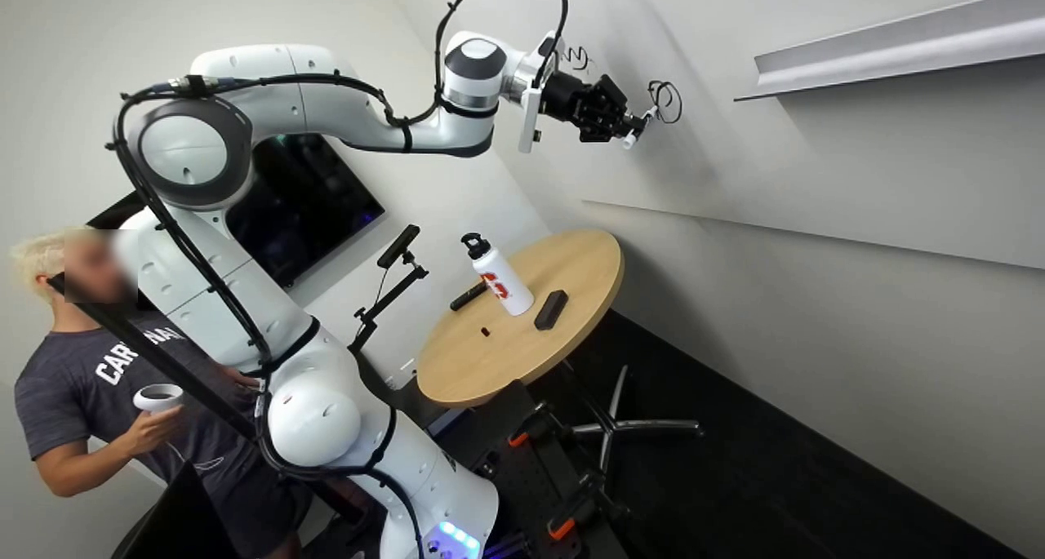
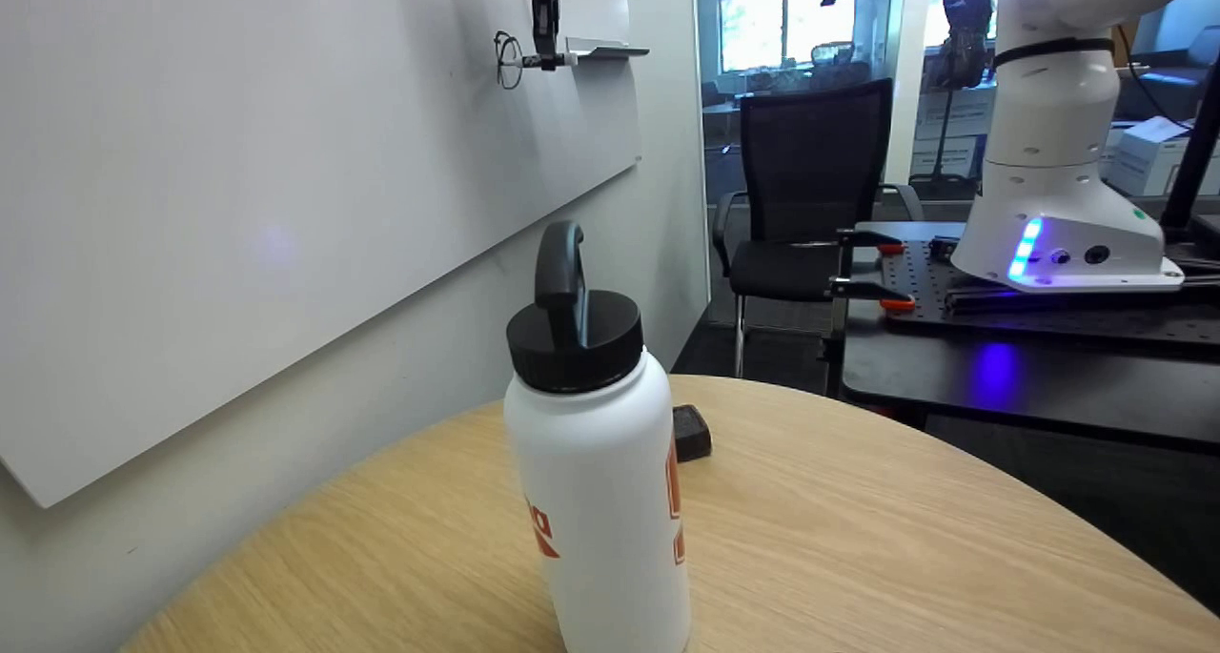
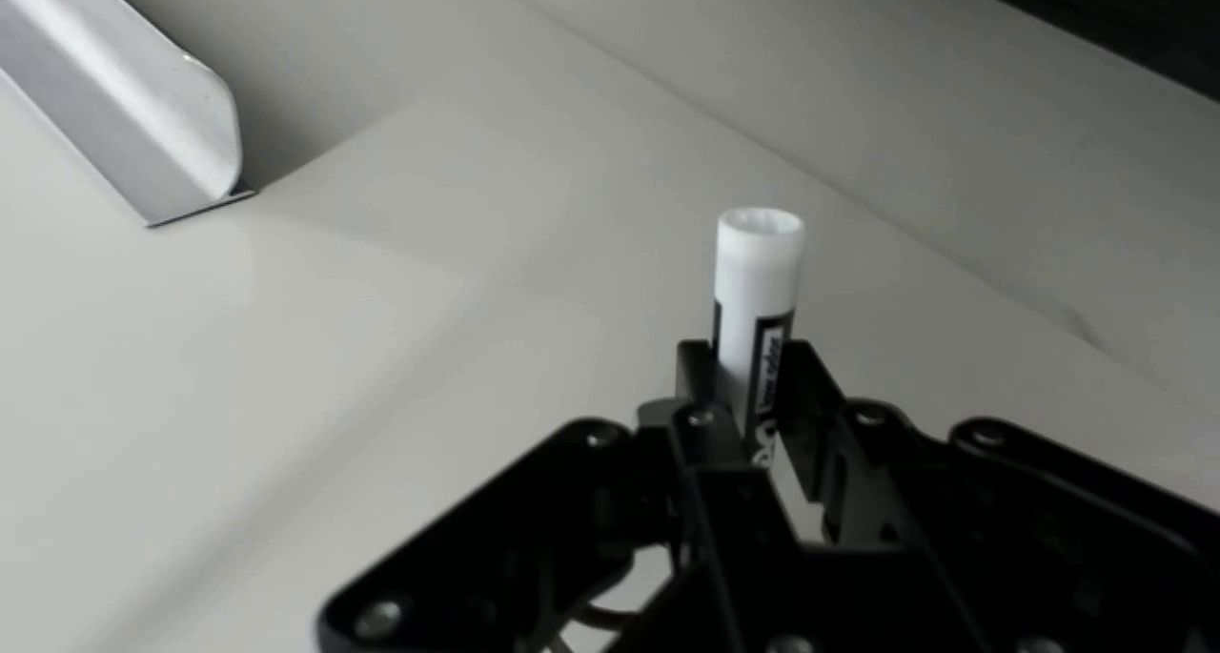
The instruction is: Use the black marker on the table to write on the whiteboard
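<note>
Gripper point(image 3: 751, 378) pinching marker point(image 3: 760, 272), white end poking out, easy to see in wrist view. Both exterior views: marker up at whiteboard point(image 1: 816, 167), opposite end right by loopy black scribble point(image 1: 668, 102), can't tell if actually touching. Zigzag scribble point(image 1: 580, 57) nearby. Down below, round worktop point(image 1: 575, 253) holds white bottle point(image 1: 504, 283) standing upright, dark block point(image 1: 551, 309) near it, plus small black bit point(image 1: 485, 331) and dark stick point(image 1: 467, 297). Grey-shirted guy point(image 1: 98, 404) holding white controller point(image 1: 153, 403).
</note>
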### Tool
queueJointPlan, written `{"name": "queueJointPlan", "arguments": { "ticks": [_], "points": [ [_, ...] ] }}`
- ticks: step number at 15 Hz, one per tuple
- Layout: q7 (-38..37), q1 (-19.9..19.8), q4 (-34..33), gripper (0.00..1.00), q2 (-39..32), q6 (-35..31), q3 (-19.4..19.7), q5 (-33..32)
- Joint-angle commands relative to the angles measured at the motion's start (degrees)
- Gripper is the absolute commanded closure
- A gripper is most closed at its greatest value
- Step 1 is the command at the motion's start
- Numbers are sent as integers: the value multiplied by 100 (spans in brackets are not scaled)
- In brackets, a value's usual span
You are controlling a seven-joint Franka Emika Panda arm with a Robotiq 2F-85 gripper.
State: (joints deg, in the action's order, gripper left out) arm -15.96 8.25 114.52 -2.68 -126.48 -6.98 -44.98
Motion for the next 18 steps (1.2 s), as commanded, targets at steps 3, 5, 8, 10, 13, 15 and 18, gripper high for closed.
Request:
{"name": "queueJointPlan", "arguments": {
  "ticks": [3, 5, 8, 10, 13, 15, 18],
  "points": [
    [-46, -8, 78, 95, 294, 21, -4, -101],
    [38, 22, 381, 95, 566, -13, -52, -70],
    [214, 93, 1027, 95, 1036, 47, -174, 25],
    [319, 146, 1451, 95, 1284, 147, -286, 80],
    [524, 257, 2037, 95, 1584, 97, -434, 240],
    [724, 344, 2309, 95, 1745, -58, -506, 401],
    [596, 383, 2495, 95, 1894, -225, -603, 301]
  ]
}}
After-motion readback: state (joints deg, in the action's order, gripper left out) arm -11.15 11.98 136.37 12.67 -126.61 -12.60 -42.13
